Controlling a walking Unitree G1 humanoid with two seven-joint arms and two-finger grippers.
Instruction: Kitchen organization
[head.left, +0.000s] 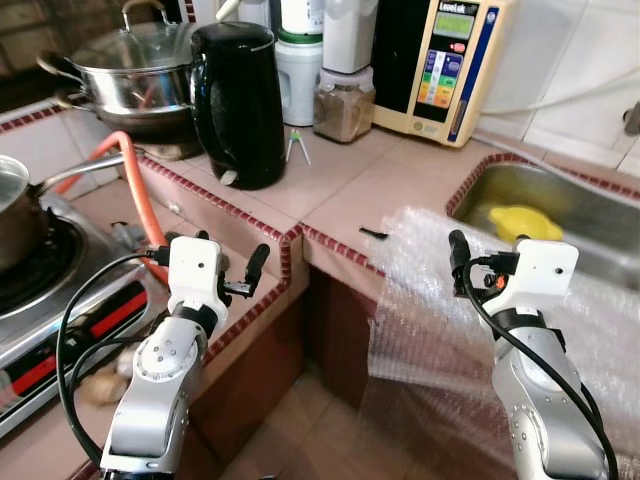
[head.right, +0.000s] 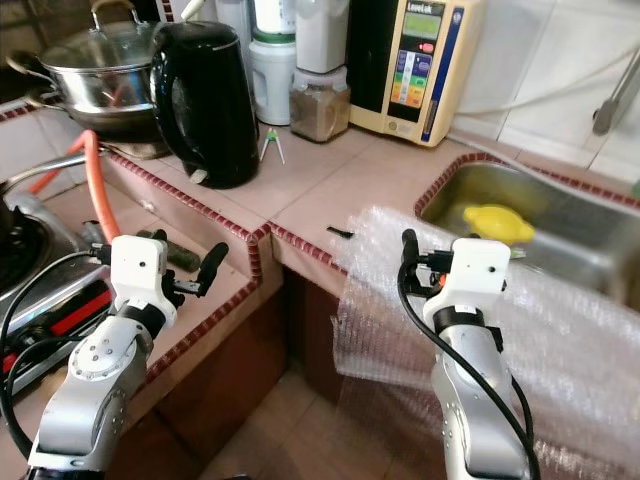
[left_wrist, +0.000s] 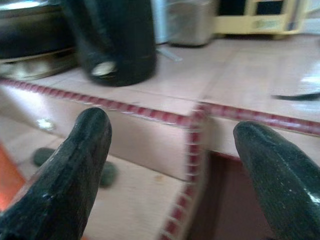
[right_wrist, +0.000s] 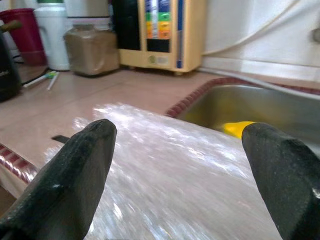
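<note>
bubble wrap (head.left: 440, 300) lies just beyond spread right pincer (right_wrist: 182, 165).

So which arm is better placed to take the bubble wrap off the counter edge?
Probably the right. The right gripper is open and faces the bubble wrap draped over the counter edge beside the sink. The left gripper, also open, sits over the lower ledge near the stove, farther away.

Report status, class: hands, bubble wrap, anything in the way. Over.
Both hands open, holding nothing. Right hand at bubble wrap draped over counter edge by sink. Left hand near lower counter ledge. Small black strip beside wrap.
</note>
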